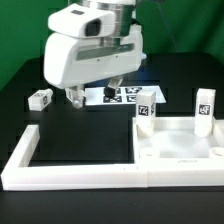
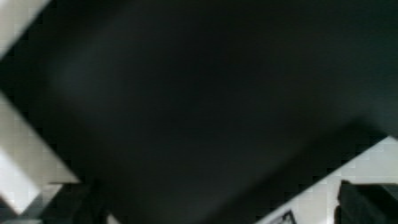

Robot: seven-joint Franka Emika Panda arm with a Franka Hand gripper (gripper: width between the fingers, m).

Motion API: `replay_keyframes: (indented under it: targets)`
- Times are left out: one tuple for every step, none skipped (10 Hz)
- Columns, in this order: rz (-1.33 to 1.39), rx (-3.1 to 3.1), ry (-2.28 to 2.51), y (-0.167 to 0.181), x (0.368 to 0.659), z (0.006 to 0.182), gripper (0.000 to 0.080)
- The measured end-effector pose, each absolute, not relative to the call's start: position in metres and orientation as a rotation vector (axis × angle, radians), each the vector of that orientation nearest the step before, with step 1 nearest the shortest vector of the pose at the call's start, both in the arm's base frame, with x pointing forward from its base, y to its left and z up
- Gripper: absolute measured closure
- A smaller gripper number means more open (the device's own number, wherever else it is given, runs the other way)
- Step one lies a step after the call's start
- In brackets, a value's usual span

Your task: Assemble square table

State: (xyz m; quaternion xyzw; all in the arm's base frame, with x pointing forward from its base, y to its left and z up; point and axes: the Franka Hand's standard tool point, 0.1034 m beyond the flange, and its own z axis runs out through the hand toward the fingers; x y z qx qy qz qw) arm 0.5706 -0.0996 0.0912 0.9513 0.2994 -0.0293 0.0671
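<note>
The square table slab (image 1: pixel 178 146) lies at the exterior view's right, inside the corner of the border wall. Two tagged white legs stand upright at its far corners, one (image 1: pixel 147 109) on the left and one (image 1: pixel 204 108) on the right. A third leg (image 1: pixel 40 98) lies loose on the black table at the left. My gripper (image 1: pixel 92 94) hangs low over the table between that leg and the slab, with its jaws apart and nothing between them. In the wrist view the dark fingertips (image 2: pixel 64 206) frame bare black table.
The marker board (image 1: pixel 128 95) lies just behind and to the right of my gripper. The long white L-shaped border wall (image 1: pixel 70 172) runs along the front and up the left. Blurred white surfaces (image 2: pixel 361 165) show at the wrist view's edges.
</note>
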Motion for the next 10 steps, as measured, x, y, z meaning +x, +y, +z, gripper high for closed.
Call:
replay_keyframes:
  targets:
    - [-0.097, 2.867, 0.904, -0.098, 0.571, 0.09, 0.0151]
    - [-0.116, 2.868, 0.912, -0.096, 0.57, 0.089, 0.0151]
    - [-0.115, 2.868, 0.912, -0.096, 0.57, 0.089, 0.0151]
    - [-0.144, 2.873, 0.904, -0.099, 0.564, 0.086, 0.0151]
    - [-0.27, 2.893, 0.86, -0.109, 0.544, 0.08, 0.0151]
    - [-0.438, 2.893, 0.809, -0.118, 0.518, 0.076, 0.0151]
    - [-0.596, 2.891, 0.745, -0.123, 0.493, 0.073, 0.0151]
    - [-0.691, 2.866, 0.716, -0.124, 0.479, 0.069, 0.0151]
    - [-0.733, 2.857, 0.707, -0.12, 0.475, 0.068, 0.0151]
    - [-0.83, 2.834, 0.709, -0.117, 0.474, 0.068, 0.0151]
